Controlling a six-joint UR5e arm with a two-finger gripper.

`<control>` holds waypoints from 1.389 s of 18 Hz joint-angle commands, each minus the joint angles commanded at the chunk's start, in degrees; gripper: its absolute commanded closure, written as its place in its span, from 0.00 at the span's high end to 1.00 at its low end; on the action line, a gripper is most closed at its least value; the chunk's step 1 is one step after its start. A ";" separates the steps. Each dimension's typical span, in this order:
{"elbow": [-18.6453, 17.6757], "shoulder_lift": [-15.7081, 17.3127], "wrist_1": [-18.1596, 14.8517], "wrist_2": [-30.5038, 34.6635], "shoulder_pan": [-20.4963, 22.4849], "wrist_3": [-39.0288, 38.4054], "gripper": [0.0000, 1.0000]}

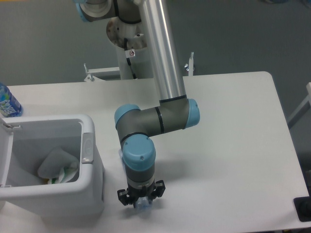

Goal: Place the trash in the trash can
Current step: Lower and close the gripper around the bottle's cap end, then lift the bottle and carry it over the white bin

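The white trash can stands at the table's front left with its lid flipped open. A crumpled white paper cup with a green mark lies inside it. The clear plastic water bottle lies on the table just right of the can, mostly hidden under the wrist. My gripper points straight down over it, and its black fingers are shut on the bottle's sides. Only the bottle's clear end and a pale strip by the wrist show.
A bottle with a bright blue label stands at the left edge behind the trash can. The arm's elbow hangs over the table's middle. A black object sits at the front right corner.
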 joint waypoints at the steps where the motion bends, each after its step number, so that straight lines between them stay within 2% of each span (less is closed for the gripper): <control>1: 0.44 0.52 0.00 0.00 0.26 0.09 0.54; 4: 3.94 4.12 -0.09 0.00 3.33 1.75 0.54; 6: 8.77 7.02 -0.18 -0.61 5.87 1.50 0.55; 9: 15.71 7.91 0.79 -5.26 9.40 -0.69 0.55; 11: 18.45 8.26 2.89 -5.54 10.63 -3.77 0.55; 13: 18.90 9.40 6.23 -5.62 10.90 -6.05 0.56; 14: 18.90 10.28 6.76 -5.62 10.90 -7.02 0.56; 19: 18.11 15.11 6.86 -7.38 9.24 -9.14 0.56; 25: 17.06 16.09 6.86 -7.30 2.04 -10.37 0.56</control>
